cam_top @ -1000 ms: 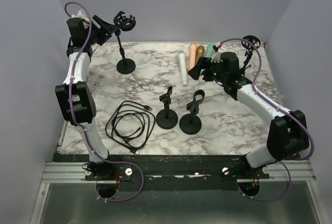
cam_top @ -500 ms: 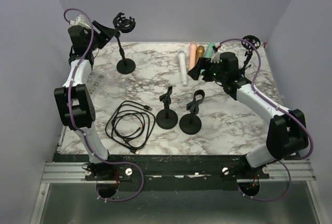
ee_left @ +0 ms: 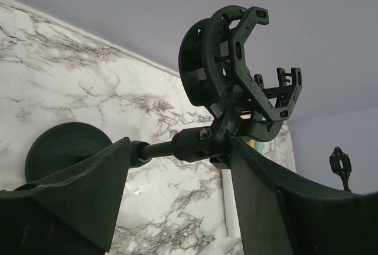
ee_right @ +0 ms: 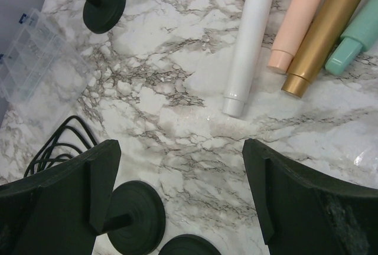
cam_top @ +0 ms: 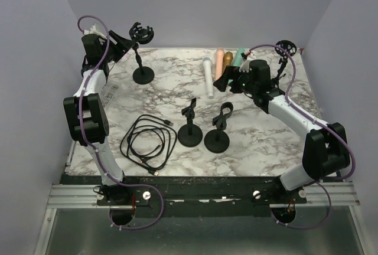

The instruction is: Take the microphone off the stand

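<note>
A black stand (cam_top: pixel 143 75) with a round base stands at the back left, and its shock-mount cradle (cam_top: pixel 140 30) holds no microphone. In the left wrist view the cradle (ee_left: pixel 236 72) is empty. My left gripper (cam_top: pixel 121 41) is partly open just left of the cradle, its fingers either side of the stand's pole joint (ee_left: pixel 195 143). Several microphones lie on the table at the back: white (cam_top: pixel 208 77), peach (cam_top: pixel 220 60), gold (cam_top: pixel 227 60) and teal (cam_top: pixel 238 57). My right gripper (cam_top: pixel 226 78) is open and empty beside them, above bare marble (ee_right: pixel 180 149).
Two short black clip stands (cam_top: pixel 189 130) (cam_top: pixel 217 136) stand mid-table. A coiled black cable (cam_top: pixel 147 143) lies at front left. A clear plastic box (cam_top: pixel 109 92) sits at the left edge. Another tall stand (cam_top: pixel 285 48) is at the back right corner.
My left wrist has shifted slightly at the back left, and the cradle sits a touch lower in view. The right arm has barely moved.
</note>
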